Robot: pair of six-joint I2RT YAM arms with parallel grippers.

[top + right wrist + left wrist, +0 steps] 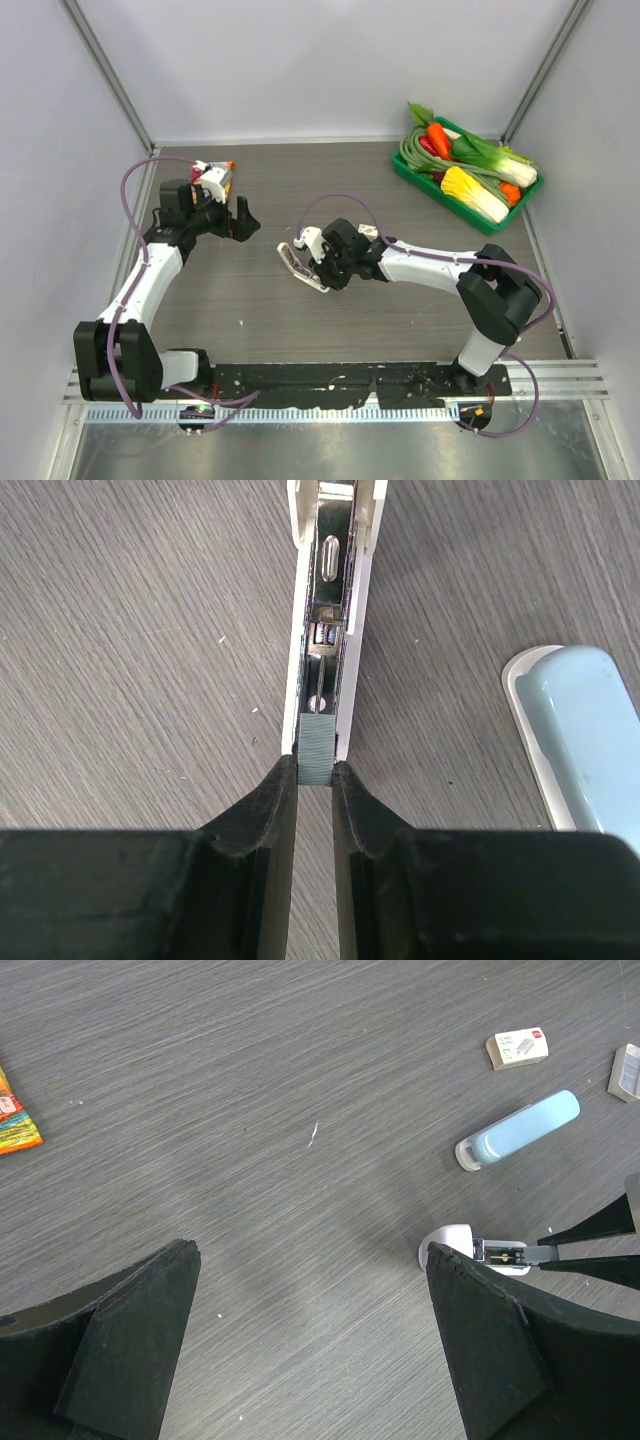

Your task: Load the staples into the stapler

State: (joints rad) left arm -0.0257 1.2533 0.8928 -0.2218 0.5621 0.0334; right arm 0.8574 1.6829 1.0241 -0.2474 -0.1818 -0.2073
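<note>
A white stapler [330, 600] lies opened out on the dark table, its metal channel exposed; it also shows in the top view [295, 262] and the left wrist view [480, 1250]. My right gripper [315, 770] [312, 270] is shut on a short grey staple strip [316, 752], held at the near end of that channel. The staples box [517, 1047], whitish with a red mark, lies beyond a light-blue stapler [518, 1130] [580, 740]. My left gripper [312, 1255] [243, 218] is open and empty above bare table, left of the white stapler.
A green tray [500, 222] of toy vegetables stands at the back right. A colourful packet [15, 1120] lies at the left edge of the left wrist view. Another small whitish box [627, 1070] lies to the right of the staples box.
</note>
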